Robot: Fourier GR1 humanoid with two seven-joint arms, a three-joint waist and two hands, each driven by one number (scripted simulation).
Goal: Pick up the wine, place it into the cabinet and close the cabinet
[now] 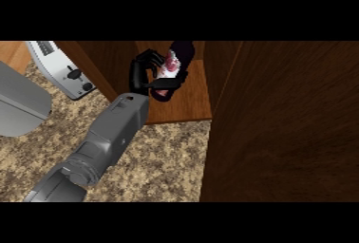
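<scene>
One black hand point(144, 71) curls its fingers tight around the dark glass wine bottle point(174, 61) over the smooth brown wooden cabinet shelf point(184, 107).

One forearm point(105, 142) shows, a grey limb built of blocky, faceted shells with a matte finish. Near the lower edge it widens into a rounded, ribbed collar of darker grey, below which a flatter grey segment begins. Toward the wrist the casing narrows to a squared end with a small recessed notch on its upper face. The hand point(144, 71) joined to it is glossy black, made of slender segmented fingers and a thumb, sharply darker than the grey arm behind it.
</scene>
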